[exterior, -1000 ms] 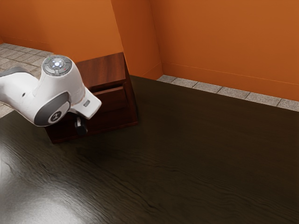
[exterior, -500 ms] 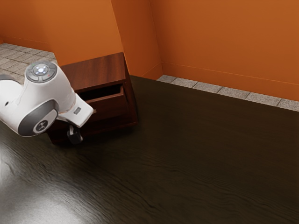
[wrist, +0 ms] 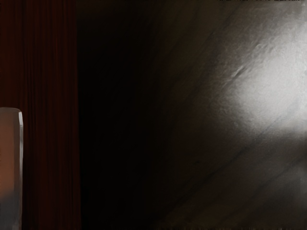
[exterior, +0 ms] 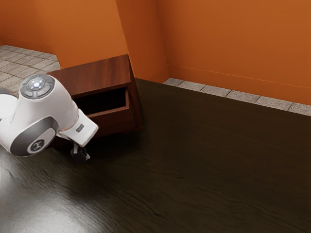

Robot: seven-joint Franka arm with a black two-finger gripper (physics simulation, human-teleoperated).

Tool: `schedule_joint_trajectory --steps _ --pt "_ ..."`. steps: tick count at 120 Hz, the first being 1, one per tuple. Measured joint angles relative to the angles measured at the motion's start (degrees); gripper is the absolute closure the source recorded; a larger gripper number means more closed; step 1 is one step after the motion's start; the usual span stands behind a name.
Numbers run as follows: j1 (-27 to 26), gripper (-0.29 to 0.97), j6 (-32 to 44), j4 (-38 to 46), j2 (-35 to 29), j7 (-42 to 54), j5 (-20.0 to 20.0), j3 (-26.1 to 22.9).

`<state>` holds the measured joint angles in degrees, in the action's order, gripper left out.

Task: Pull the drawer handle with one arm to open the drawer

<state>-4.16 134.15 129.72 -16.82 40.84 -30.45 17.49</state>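
Drawer (exterior: pixel 112 119) had come further out of the cabinet (exterior: pixel 92 75) than 0.5 s ago. The dark opening under the cabinet top was clearly taller. A second ago the drawer front was flush. The arm (exterior: pixel 39 116) had backed off toward the exterior view's left and dropped lower, and the gripper (exterior: pixel 80 154) went with it.

Exterior view:
- The cabinet sat at the far corner of the dark table (exterior: pixel 204 160), up against the orange wall (exterior: pixel 233 39).
- The drawer was partly open. Its interior showed as a black gap, with a lighter top edge along its near wall.
- The gripper hung just above the table surface, in front of the drawer's face and near the middle of its lower edge.
- The handle was hidden behind the hand.
- The gripper showed as one black lump under the white wrist, so I couldn't tell whether it was open, closed or holding anything.
- Grey tiled floor (exterior: pixel 19 60) ran behind the cabinet.

Wrist view:
- A red-brown wood panel (wrist: pixel 43 72) with vertical grain sat close to the hand, with a band of deep shadow next to it.
- Past the shadow was table surface with a bright glare patch (wrist: pixel 259 96).
- A pale blurred strip (wrist: pixel 9 167) lay against the wood panel. I couldn't tell what it was.
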Motion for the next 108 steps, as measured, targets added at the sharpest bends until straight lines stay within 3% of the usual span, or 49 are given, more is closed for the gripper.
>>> schedule_joint_trajectory --steps 40,60,86,98,108 --pt "-1.1 0.01 0.0 2.5 -3.2 -0.1 0.3 0.0" --pt "-0.8 0.01 0.3 2.2 -3.9 -0.1 2.8 1.2" --pt "-0.7 0.00 0.1 1.7 -10.6 0.3 3.9 0.7" --pt "-1.3 0.00 -2.3 -2.7 -11.5 0.6 5.6 -2.0" --pt "-2.7 0.00 -7.0 -11.2 -9.1 0.8 9.7 -3.2"
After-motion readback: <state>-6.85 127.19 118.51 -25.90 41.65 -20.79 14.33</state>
